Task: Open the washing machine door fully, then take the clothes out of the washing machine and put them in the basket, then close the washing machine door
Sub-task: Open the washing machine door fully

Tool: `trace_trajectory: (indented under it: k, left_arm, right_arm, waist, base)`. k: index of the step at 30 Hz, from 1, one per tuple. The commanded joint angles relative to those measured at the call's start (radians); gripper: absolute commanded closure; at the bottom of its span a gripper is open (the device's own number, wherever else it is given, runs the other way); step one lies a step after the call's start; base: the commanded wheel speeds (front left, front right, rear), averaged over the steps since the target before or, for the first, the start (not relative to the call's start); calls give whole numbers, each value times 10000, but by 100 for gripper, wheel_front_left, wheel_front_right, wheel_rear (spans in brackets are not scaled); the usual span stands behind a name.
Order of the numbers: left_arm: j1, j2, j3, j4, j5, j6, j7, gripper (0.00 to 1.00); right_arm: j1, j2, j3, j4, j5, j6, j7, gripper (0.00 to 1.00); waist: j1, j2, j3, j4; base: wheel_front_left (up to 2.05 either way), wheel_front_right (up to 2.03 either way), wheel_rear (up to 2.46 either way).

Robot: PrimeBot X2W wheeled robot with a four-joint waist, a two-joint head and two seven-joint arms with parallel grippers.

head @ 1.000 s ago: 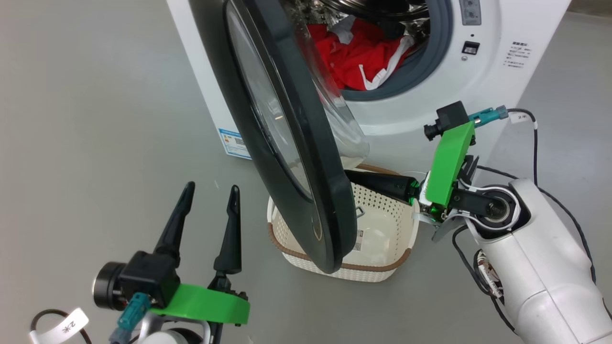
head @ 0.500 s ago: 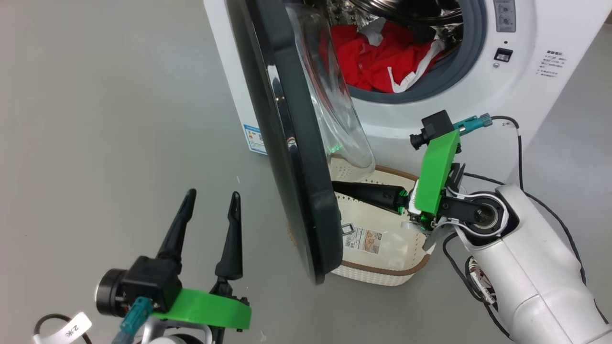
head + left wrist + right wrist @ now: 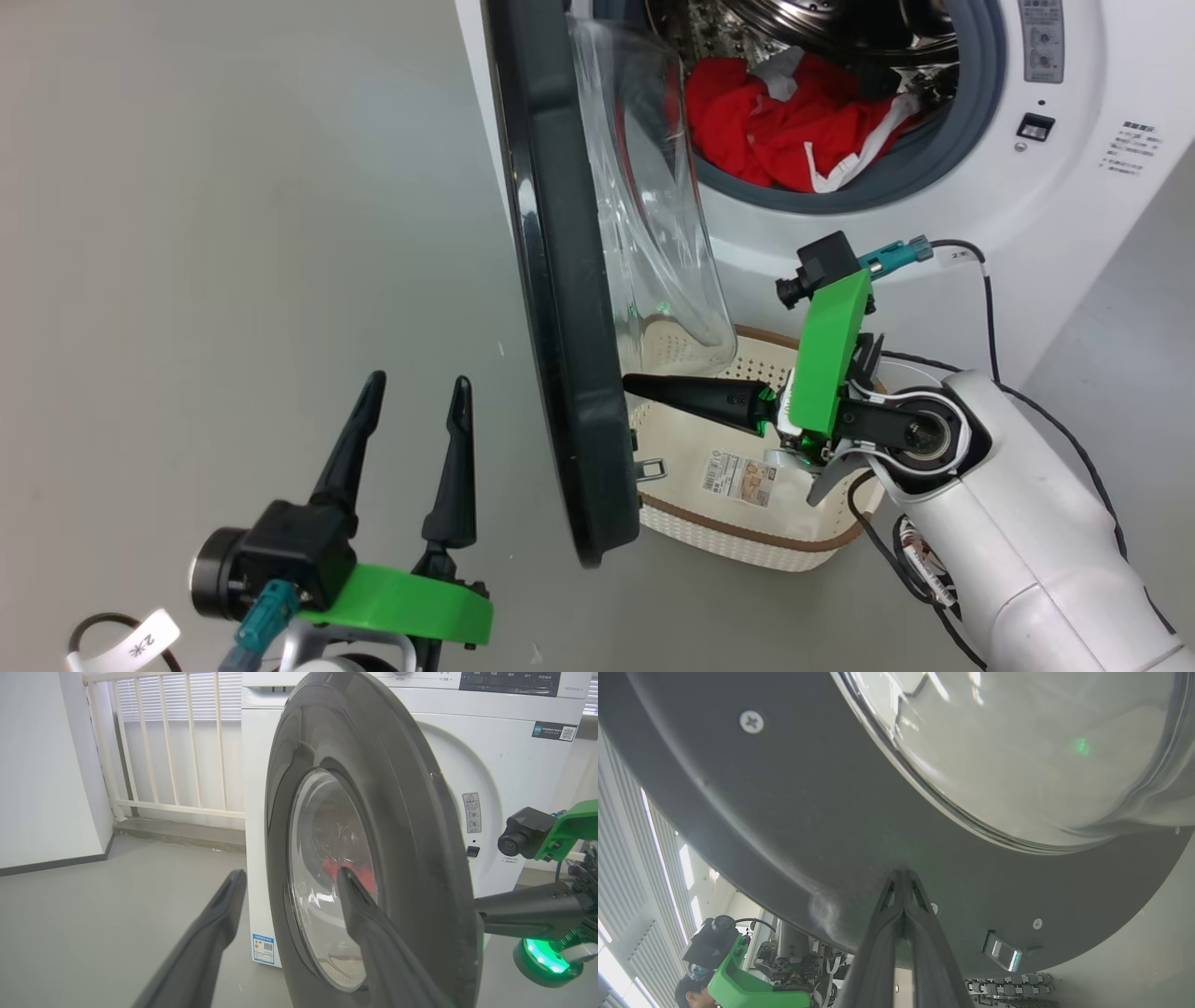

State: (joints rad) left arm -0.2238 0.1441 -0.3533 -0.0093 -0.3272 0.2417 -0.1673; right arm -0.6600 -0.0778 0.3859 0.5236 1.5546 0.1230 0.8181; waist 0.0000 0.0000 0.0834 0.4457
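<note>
While our right gripper [image 3: 630, 382], fingers [image 3: 700, 399] pressed together, bears on the part-open glossy black round door [image 3: 551, 280], we find red fabric clothes [image 3: 775, 131] undrawn, left gripper [image 3: 415, 383] spread.

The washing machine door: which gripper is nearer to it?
Right. The right gripper, jaws shut, has its tip against the inner face of the washing machine door; the left gripper, jaws open, hangs clear of its outer side.

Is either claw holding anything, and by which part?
Nothing is held. The right claw, shut, touches the inner rim of the round glossy black door; the left claw is open.
</note>
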Motion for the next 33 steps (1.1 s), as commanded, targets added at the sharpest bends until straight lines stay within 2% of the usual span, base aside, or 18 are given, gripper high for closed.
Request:
trace_trajectory:
  k: [1, 11, 24, 29, 30, 31, 33]
  left_arm:
    - [-96, 203, 332, -289, -26, 92, 3, 0]
    - [-33, 224, 313, -240, -105, 140, -32, 0]
    - [-15, 251, 275, -177, -213, 165, -28, 0]
    - [16, 274, 264, -145, -273, 162, -21, 0]
    - [26, 280, 262, -143, -286, 160, -23, 0]
    - [38, 290, 263, -139, -298, 158, -26, 0]
    - [63, 312, 270, -139, -317, 160, -37, 0]
  right_arm:
    - [-84, 275, 214, -268, 107, 77, -70, 100]
    - [-129, 275, 555, -212, 382, 77, -203, 100]
    - [-184, 275, 875, -164, 530, 77, -469, 100]
    - [-84, 228, 888, -326, 230, 77, -966, 100]
    - [-45, 176, 939, -416, 69, 77, -1084, 96]
    - [6, 98, 1014, -534, -150, 77, -1219, 85]
    - [171, -1, 1094, -781, -499, 77, -1522, 74]
  waist:
    - [0, 0, -4, 149]
    - [0, 0, -33, 474]
    - [0, 0, -68, 497]
    - [0, 0, -120, 478]
    - [0, 0, -132, 475]
    - [0, 0, -146, 470]
    - [0, 0, -161, 457]
  base:
    - [0, 0, 0]
    - [0, 0, 0]
    - [0, 0, 0]
    - [0, 0, 0]
    - [0, 0, 0]
    - [0, 0, 0]
    - [0, 0, 0]
